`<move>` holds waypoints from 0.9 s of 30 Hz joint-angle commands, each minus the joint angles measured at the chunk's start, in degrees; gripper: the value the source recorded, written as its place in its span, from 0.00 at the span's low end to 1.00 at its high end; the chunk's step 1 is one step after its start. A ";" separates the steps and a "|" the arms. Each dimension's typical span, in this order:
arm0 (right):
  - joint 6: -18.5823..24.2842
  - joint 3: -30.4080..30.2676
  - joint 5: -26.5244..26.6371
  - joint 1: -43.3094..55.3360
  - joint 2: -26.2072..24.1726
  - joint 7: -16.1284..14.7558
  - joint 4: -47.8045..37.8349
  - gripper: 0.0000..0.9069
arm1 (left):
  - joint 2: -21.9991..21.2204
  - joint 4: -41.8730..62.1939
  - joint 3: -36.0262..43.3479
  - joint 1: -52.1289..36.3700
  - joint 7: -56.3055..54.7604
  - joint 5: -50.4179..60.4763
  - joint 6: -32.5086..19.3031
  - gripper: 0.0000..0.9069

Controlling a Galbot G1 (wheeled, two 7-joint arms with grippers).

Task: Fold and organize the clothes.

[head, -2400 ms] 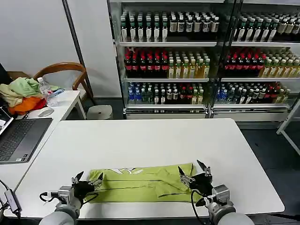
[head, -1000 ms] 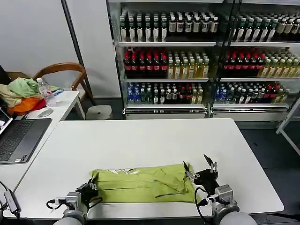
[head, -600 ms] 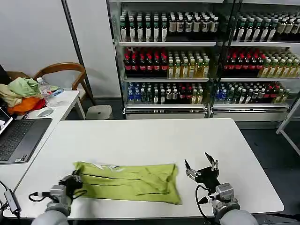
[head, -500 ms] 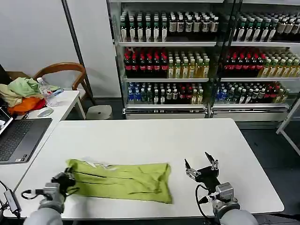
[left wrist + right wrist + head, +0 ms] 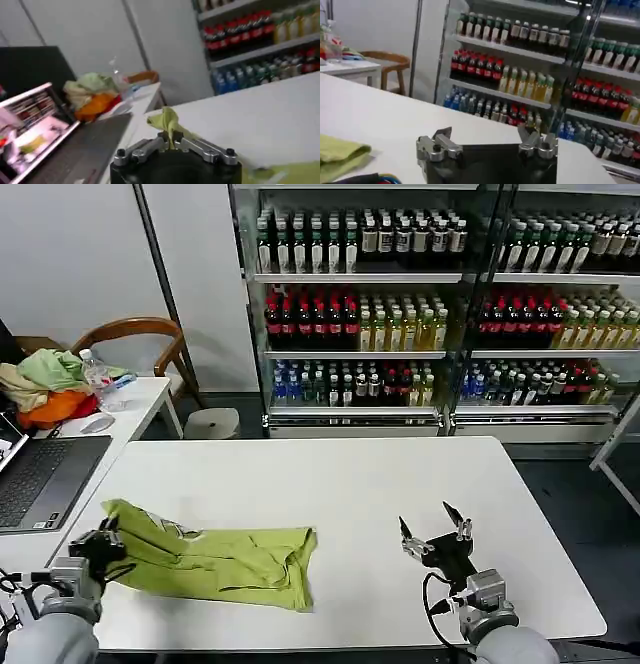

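- Where the white desk (image 5: 330, 484) spreads ahead of both end effectors, its surface carries the T-shirt on the robot's left half, with bare top in front of the right end effector.
- Beyond the desk stand drink coolers (image 5: 430, 304) full of bottles, far ahead of both end effectors.
- Lying crumpled in a long strip, the lime T-shirt (image 5: 215, 559) stretches from the left end effector toward the desk's middle, well apart from the right end effector; a bit of white print shows near its gripped end.
- Off to the left of the left end effector, a second desk holds an open laptop (image 5: 40, 479) and a heap of garments (image 5: 45, 384).
- At the desk's near left corner, the left end effector (image 5: 100, 546) has its fingers pinched together on the T-shirt's corner, a tuft of fabric poking up between them (image 5: 170, 131).
- Near the desk's front right, the right end effector (image 5: 432, 534) hovers with fingers spread wide, holding nothing.
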 commanded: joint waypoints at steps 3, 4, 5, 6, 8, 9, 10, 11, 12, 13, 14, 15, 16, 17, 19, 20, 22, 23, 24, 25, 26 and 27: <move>-0.31 2.78 -0.17 -2.34 -0.66 -0.11 1.67 1.00 | -4.43 -9.37 21.73 -1.25 3.20 7.03 -8.99 0.04; -0.31 2.96 -0.19 -2.67 -0.66 -0.13 1.82 1.00 | -4.56 -8.83 23.21 -1.79 3.80 7.41 -9.13 0.04; -0.29 3.21 -0.31 -2.99 -0.61 -0.14 1.95 1.00 | -4.85 -7.95 23.88 -2.32 4.26 9.24 -10.07 0.04; -0.27 3.49 -0.50 -3.41 -0.51 -0.17 2.16 1.00 | -5.31 -5.92 25.61 -3.21 4.61 12.00 -12.01 0.04; -0.30 3.82 -0.53 -3.92 -0.47 -0.18 2.55 1.00 | -5.70 -5.12 26.89 -3.47 5.26 13.94 -12.49 0.04; -0.34 4.06 -0.70 -4.18 -0.49 -0.21 2.81 1.00 | -5.92 -5.13 28.03 -3.45 5.09 13.76 -11.75 0.04; -0.34 4.19 -0.78 -4.29 -0.49 -0.25 2.91 1.00 | -6.11 -4.93 28.52 -3.44 5.11 13.80 -11.20 0.04; -0.36 4.31 -0.83 -4.35 -0.45 -0.25 2.95 1.00 | -6.18 -4.72 28.84 -3.50 5.12 13.85 -11.19 0.04; -0.36 4.43 -0.83 -4.44 -0.34 -0.25 3.06 1.00 | -6.35 -4.07 29.45 -3.81 5.14 13.96 -10.74 0.04; -0.38 4.46 -0.84 -4.45 -0.29 -0.24 3.08 1.00 | -6.54 -3.51 29.94 -4.11 5.12 13.97 -10.23 0.04; -0.37 4.45 -0.88 -4.45 -0.19 -0.24 3.09 1.00 | -6.57 -3.19 30.26 -4.39 5.12 13.94 -9.77 0.04; -0.40 4.41 -0.96 -4.44 -0.11 -0.27 3.06 1.00 | -6.77 -2.15 30.71 -4.84 5.13 14.07 -9.82 0.04; -0.37 4.37 -0.98 -4.45 -0.07 -0.31 3.06 1.00 | -7.07 -1.54 30.90 -5.25 5.13 14.47 -9.86 0.04; -0.36 4.36 -0.98 -4.44 -0.05 -0.32 3.09 1.00 | -7.19 -0.98 31.05 -5.38 5.10 14.56 -9.92 0.04; -0.35 4.43 -0.98 -4.47 -0.05 -0.35 3.18 1.00 | -7.63 0.63 31.41 -6.24 5.03 14.46 -10.02 0.04; -0.34 4.44 -0.97 -4.46 -0.05 -0.35 3.18 1.00 | -7.78 1.15 31.48 -6.69 5.01 14.44 -10.03 0.04; -0.35 4.46 -0.96 -4.40 -0.06 -0.36 3.13 1.00 | -8.07 2.20 31.59 -7.85 4.98 14.35 -9.99 0.04; -0.36 4.42 -0.96 -4.35 -0.04 -0.35 3.07 1.00 | -8.13 2.61 31.69 -8.33 4.96 14.29 -9.97 0.04; -0.37 4.41 -0.97 -4.34 -0.03 -0.36 3.00 1.00 | -8.21 3.10 31.81 -8.91 4.98 14.14 -9.94 0.04; -0.38 4.36 -0.96 -4.28 -0.03 -0.38 2.93 1.00 | -8.25 3.50 31.95 -9.30 5.02 14.15 -9.85 0.04; -0.38 4.30 -0.96 -4.21 0.01 -0.38 2.85 1.00 | -8.30 4.08 32.18 -9.76 4.96 14.26 -9.81 0.44; -0.38 4.23 -0.97 -4.08 0.10 -0.39 2.80 1.00 | -8.29 4.29 32.53 -9.85 4.61 14.22 -9.69 1.00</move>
